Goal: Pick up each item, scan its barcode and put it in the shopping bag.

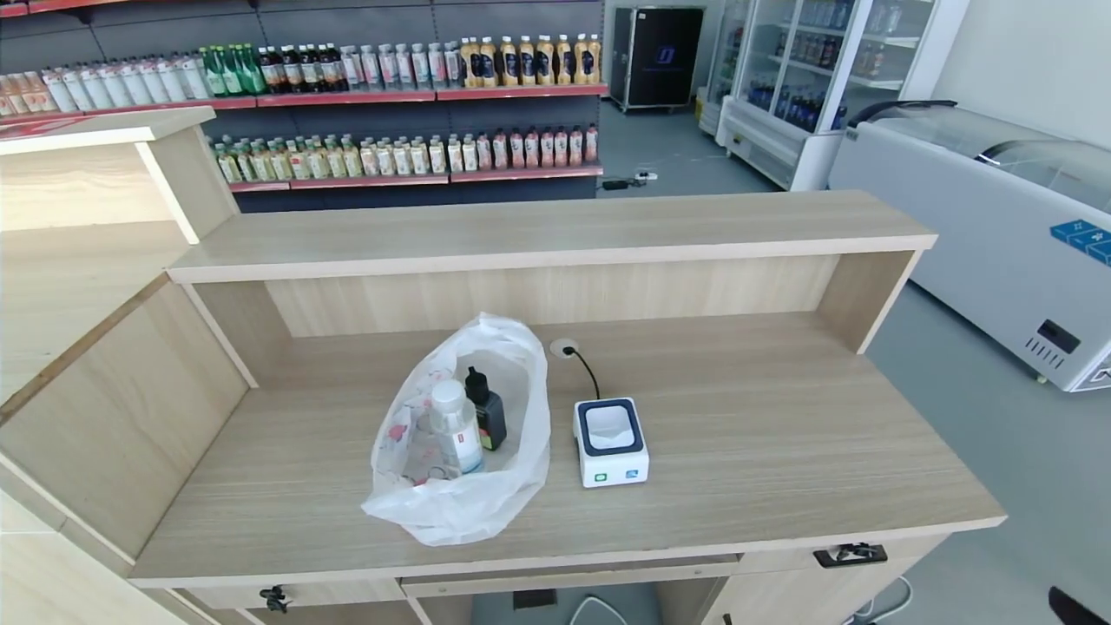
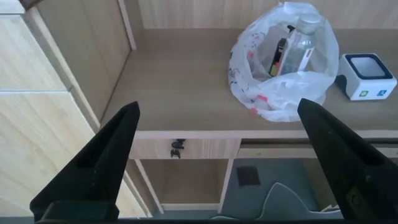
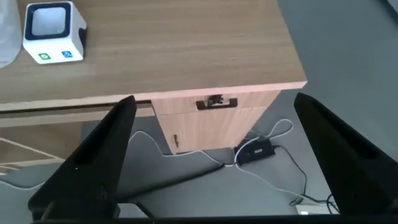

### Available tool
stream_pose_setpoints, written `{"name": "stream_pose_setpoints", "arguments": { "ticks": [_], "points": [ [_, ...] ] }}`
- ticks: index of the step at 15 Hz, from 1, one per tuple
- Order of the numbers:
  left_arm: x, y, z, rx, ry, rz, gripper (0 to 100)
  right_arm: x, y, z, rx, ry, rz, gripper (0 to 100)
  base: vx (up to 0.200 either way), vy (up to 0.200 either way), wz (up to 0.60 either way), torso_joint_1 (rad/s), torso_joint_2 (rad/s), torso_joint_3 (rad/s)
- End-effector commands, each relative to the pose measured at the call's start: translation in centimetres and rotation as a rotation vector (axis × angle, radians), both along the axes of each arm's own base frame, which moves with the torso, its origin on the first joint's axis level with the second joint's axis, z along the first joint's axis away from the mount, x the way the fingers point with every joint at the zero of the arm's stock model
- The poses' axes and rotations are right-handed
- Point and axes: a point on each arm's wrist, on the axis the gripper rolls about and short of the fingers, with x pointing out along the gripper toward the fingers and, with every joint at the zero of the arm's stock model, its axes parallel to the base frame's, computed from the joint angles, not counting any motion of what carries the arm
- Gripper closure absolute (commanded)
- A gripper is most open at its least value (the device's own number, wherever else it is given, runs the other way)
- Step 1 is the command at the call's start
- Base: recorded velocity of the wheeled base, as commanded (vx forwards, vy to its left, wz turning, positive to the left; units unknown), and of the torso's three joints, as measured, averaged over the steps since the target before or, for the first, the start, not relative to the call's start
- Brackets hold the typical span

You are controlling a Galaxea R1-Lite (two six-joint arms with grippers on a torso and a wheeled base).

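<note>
Behind, shop shelves [image 1: 347, 95] lined with drinks; up front, pale wooden bench [image 1: 781, 451]. Mid-bench, shopping bag [image 1: 451, 512] standing open, holding a clear white-capped bottle [image 1: 456, 425] and a dark bottle [image 1: 488, 412]; possibly more under the folds, hard to tell. Just beside the bag, on its right, scanner [image 1: 610, 441]. Left pincer [image 2: 217, 104] and right pincer [image 3: 214, 98] both released and empty, held low off the bench's front edge. Reads as at or near the end: every item in sight already bagged, presumably scanned.
</note>
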Motion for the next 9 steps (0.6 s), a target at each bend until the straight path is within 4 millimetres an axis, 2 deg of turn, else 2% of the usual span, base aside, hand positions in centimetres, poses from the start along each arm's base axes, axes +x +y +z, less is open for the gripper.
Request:
{"name": "stream_pose_setpoints", "arguments": {
  "ticks": [1, 3, 9],
  "points": [
    [0.00, 0.00, 0.00, 0.000, 0.000, 0.001, 0, -3.39, 0.39, -4.26, 0.019, -0.042, -0.011, 0, 0.000, 0.000, 0.00, 0.000, 0.00, 0.000],
    [0.00, 0.00, 0.00, 0.000, 0.000, 0.001, 0, -4.31, 0.44, -4.35, 0.005, -0.168, 0.036, 0, 0.000, 0.000, 0.00, 0.000, 0.00, 0.000],
    [0.00, 0.00, 0.00, 0.000, 0.000, 0.001, 0, -4.35, 0.42, -4.40, 0.045, -0.170, 0.028, 0, 0.000, 0.000, 0.00, 0.000, 0.00, 0.000]
  ]
}}
